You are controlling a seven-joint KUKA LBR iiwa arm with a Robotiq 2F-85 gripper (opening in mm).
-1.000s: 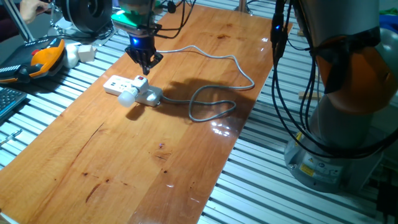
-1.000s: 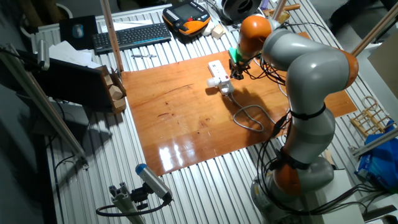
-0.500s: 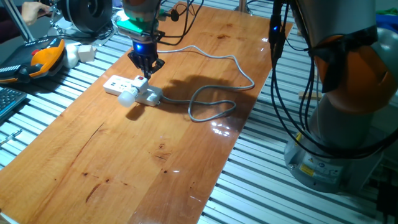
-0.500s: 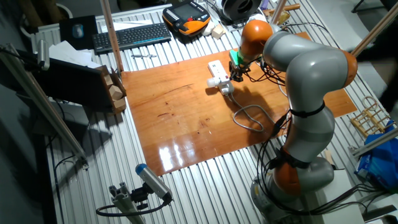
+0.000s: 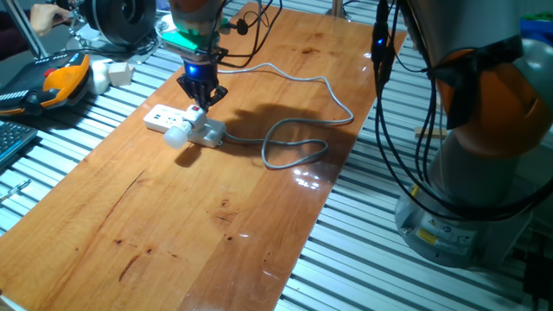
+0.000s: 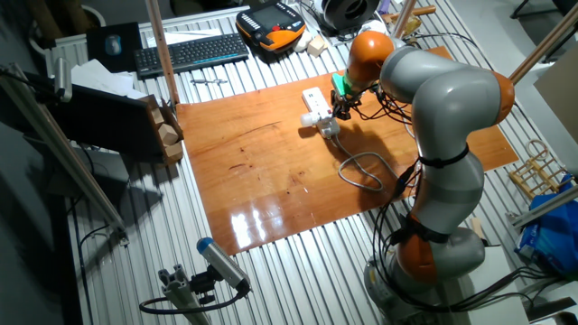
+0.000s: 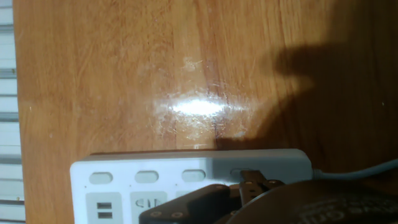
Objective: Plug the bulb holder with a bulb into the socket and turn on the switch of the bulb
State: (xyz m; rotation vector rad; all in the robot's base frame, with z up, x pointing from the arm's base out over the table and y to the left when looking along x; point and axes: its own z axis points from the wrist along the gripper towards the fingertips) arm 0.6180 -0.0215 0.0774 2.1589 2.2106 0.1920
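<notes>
The socket is a long white power strip lying at the far left of the wooden table. A boxy white bulb holder stands plugged into it, with the frosted bulb sticking out toward the near side. My gripper points straight down at the top of the holder, fingers drawn together with nothing between them. From the other fixed view, the gripper sits at the strip's cable end, beside the bulb. The hand view shows the strip along the bottom, with dark gripper parts over its right end.
The strip's grey cable loops over the table to the right of the strip. An orange-and-black pendant and pale blocks lie off the table at the left. A keyboard lies nearer. The arm's base stands at the right.
The gripper has come down a little, closer onto the bulb holder. The strip, bulb and cable have not moved.
</notes>
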